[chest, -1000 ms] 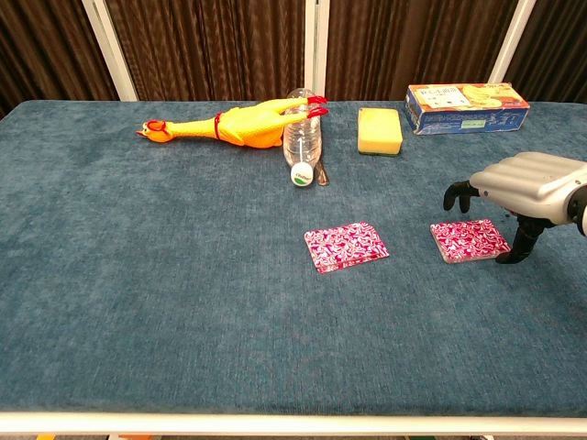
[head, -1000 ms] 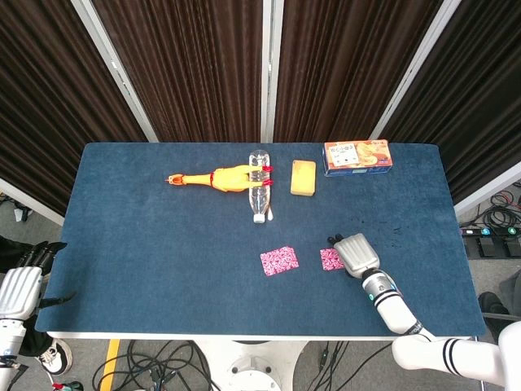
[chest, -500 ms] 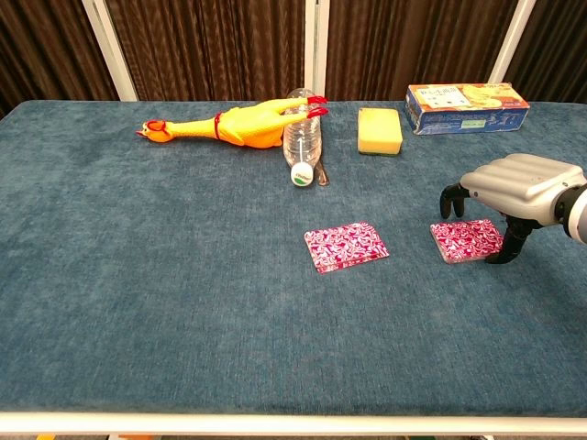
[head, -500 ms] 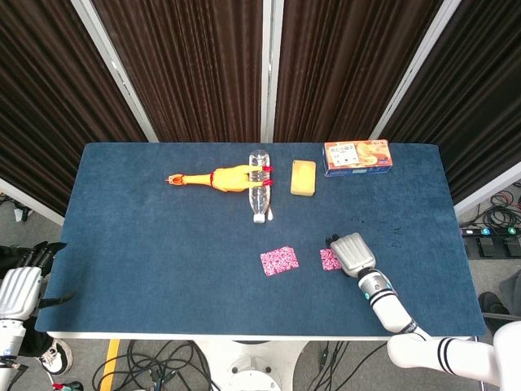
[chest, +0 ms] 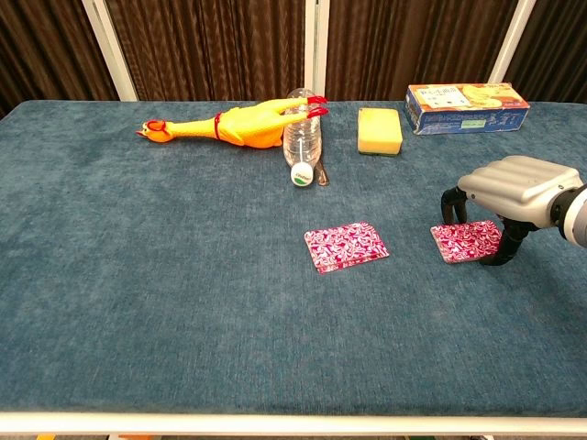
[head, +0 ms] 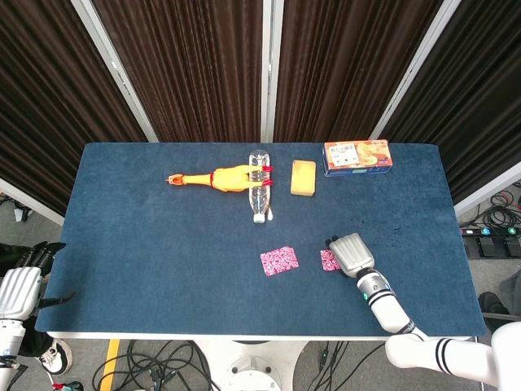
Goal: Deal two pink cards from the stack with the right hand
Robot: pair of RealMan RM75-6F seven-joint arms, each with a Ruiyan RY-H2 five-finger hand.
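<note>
A small stack of pink patterned cards lies on the blue table at the right; in the head view the stack shows only partly from under the hand. My right hand arches over it, a finger down at the stack's left edge and the thumb at its right edge, with nothing lifted. Another small stack of pink cards lies flat to the left of the stack. My left hand hangs off the table's front left corner, fingers apart and empty.
At the back of the table lie a yellow rubber chicken, a clear plastic bottle on its side, a yellow sponge and a snack box. Dark curtains stand behind.
My right hand has shifted slightly left and lower, bringing its finger and thumb closer around the stack. The left stack of cards and the left hand have not moved.
</note>
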